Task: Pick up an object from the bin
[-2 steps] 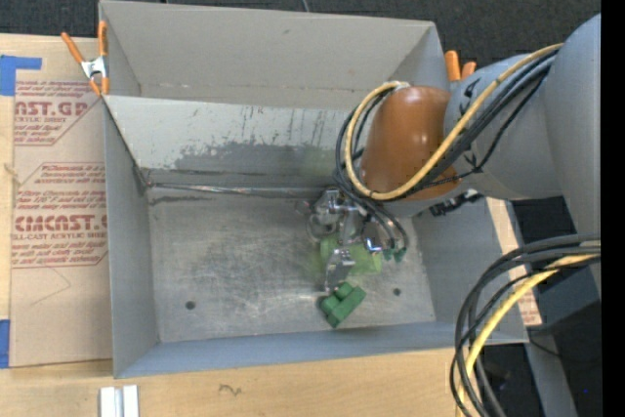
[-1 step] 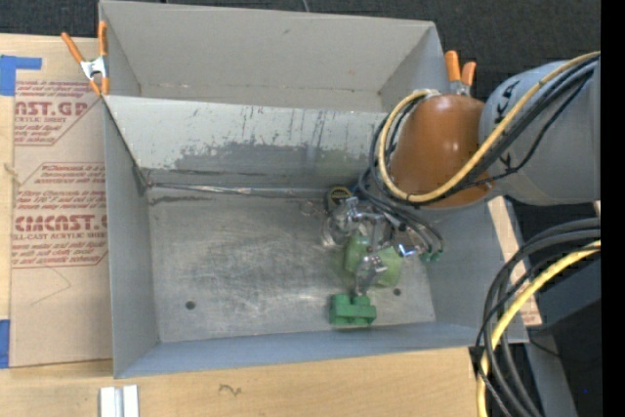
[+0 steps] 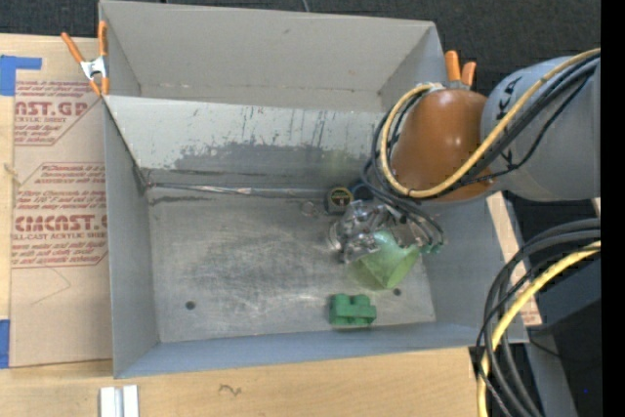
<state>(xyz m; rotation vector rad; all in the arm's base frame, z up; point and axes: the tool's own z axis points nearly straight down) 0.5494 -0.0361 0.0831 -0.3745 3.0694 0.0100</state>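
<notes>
Reading the arm (image 3: 552, 146) first: we see black lettering (image 3: 501, 101) on its grey shell, at 3 o'clock of the view. Cables cross it and it is too broken up to spell out. An orange cover (image 3: 439, 146) sits on the wrist, with yellow and black cables (image 3: 387, 144) looped round its 9 o'clock edge.

The gripper (image 3: 356, 234) is low inside the grey bin (image 3: 244, 54), at about 3 o'clock of the bin floor. It shows as a shiny metal cluster at 7 o'clock of the cover. We cannot tell how wide it stands or whether it has hold of anything, because the cover and cables block its upper part.

The thing nearest it is a pale green see-through lump (image 3: 388, 266) at 4 o'clock of the gripper. The two meet in this view, and we cannot tell if they touch or merely overlap.

A solid green block (image 3: 351, 310) with a bumpy top lies at 6 o'clock of the gripper, apart from it and near the front wall. A small round yellowish ring (image 3: 339, 198) lies at 11 o'clock of the gripper, just beside it, at the foot of the sloping back wall. Scuffed metal floor runs off toward 9 o'clock.
</notes>
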